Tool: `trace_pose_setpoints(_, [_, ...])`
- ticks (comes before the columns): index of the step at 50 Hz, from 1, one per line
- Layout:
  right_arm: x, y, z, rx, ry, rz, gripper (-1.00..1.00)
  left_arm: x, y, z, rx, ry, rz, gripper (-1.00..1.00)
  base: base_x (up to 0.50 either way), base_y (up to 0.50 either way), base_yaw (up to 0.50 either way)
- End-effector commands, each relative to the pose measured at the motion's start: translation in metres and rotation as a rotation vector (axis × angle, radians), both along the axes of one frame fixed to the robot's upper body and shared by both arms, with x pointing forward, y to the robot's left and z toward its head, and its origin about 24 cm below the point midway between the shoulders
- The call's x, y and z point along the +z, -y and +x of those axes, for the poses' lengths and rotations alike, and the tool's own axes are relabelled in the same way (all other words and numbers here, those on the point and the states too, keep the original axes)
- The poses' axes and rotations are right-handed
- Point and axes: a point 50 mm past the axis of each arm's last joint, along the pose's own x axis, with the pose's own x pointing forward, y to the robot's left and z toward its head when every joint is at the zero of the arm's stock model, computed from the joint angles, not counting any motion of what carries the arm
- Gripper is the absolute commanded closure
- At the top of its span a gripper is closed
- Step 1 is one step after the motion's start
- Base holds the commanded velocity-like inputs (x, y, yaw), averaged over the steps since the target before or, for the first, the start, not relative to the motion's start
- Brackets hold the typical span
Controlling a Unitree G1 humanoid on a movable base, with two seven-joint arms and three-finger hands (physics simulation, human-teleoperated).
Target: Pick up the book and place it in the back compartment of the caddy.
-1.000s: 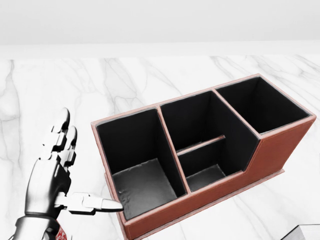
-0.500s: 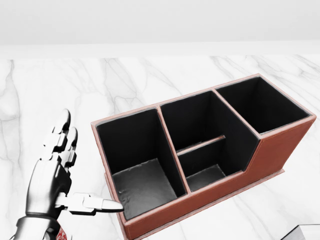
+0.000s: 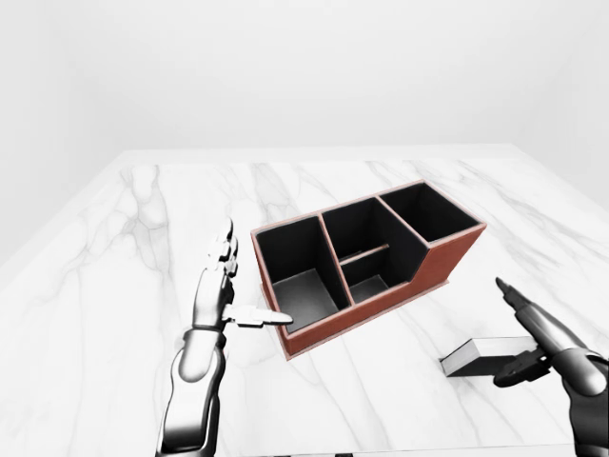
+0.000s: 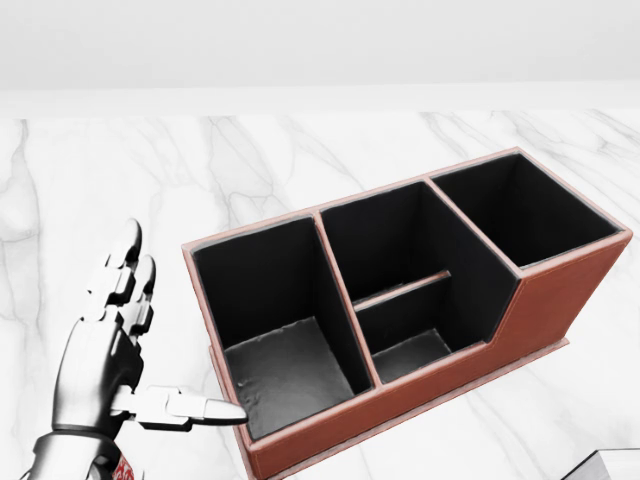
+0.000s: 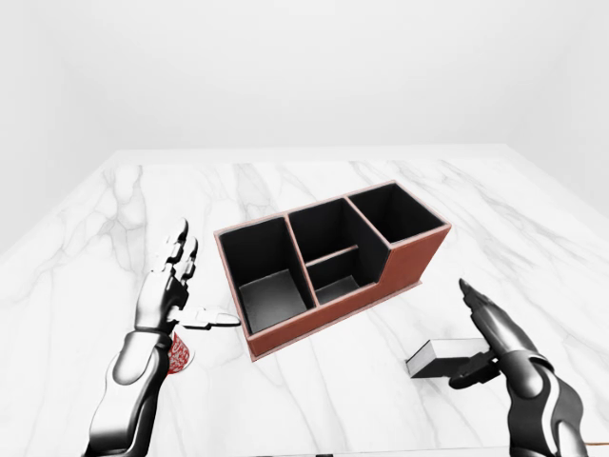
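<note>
Your left robot hand (image 4: 120, 350) is spread wide and holds nothing: two fingers point toward 12 o'clock, the thumb toward 3 o'clock, its tip just short of the caddy (image 4: 560, 290) wall. The caddy sits skewed on the marble bench (image 3: 143, 238), long axis running from 7 to 2 o'clock in the head view; all its black-lined compartments show bare floors. The book (image 5: 440, 358) lies flat on the bench at 5 o'clock from the caddy, apart from it. Your right robot hand (image 5: 495, 343) is open, thumb at the book's right end, fingers raised above it. Open bench surrounds the caddy toward 12 and 9 o'clock
</note>
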Motion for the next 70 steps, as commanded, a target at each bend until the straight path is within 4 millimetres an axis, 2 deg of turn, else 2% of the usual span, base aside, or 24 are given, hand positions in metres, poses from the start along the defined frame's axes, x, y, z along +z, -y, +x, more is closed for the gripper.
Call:
trace_pose_setpoints(1, [-0.003,0.000,0.000,-0.001,-0.009,-0.001,-1.00,0.000,0.000,0.000,0.001,0.002,0.000,-1.00,0.00,0.00,0.00])
trace_pose_setpoints(14, [-0.006,0.000,-0.002,-0.004,-0.026,-0.005,-1.00,0.000,0.000,0.000,0.000,-0.001,0.000,-1.00,0.00,0.00,0.00])
trace_pose_setpoints(15, [-0.010,0.002,-0.003,-0.014,-0.034,-0.011,0.96,-0.001,0.000,0.000,0.000,-0.005,0.000,-1.00,0.00,0.00,0.00])
trace_pose_setpoints(16, [-0.010,0.003,-0.003,-0.016,-0.035,-0.017,1.00,-0.001,0.000,0.000,-0.001,-0.005,0.001,-1.00,0.00,0.00,0.00])
trace_pose_setpoints(25, [-0.008,0.004,-0.004,-0.024,-0.029,-0.025,1.00,-0.001,0.000,0.000,0.000,-0.002,0.000,-1.00,0.00,0.00,0.00])
trace_pose_setpoints(36, [0.005,0.000,0.000,-0.009,0.031,-0.034,1.00,-0.001,0.000,0.000,0.001,-0.005,0.000,-1.00,0.00,0.00,0.00])
trace_pose_setpoints(58, [0.044,-0.025,-0.002,0.066,0.143,-0.062,1.00,0.001,-0.003,0.001,0.007,0.003,-0.001,-1.00,0.00,0.00,0.00])
trace_pose_setpoints(70, [0.056,-0.036,0.000,0.101,0.172,-0.061,1.00,0.000,-0.003,0.002,0.010,0.001,-0.003,-1.00,0.00,0.00,0.00])
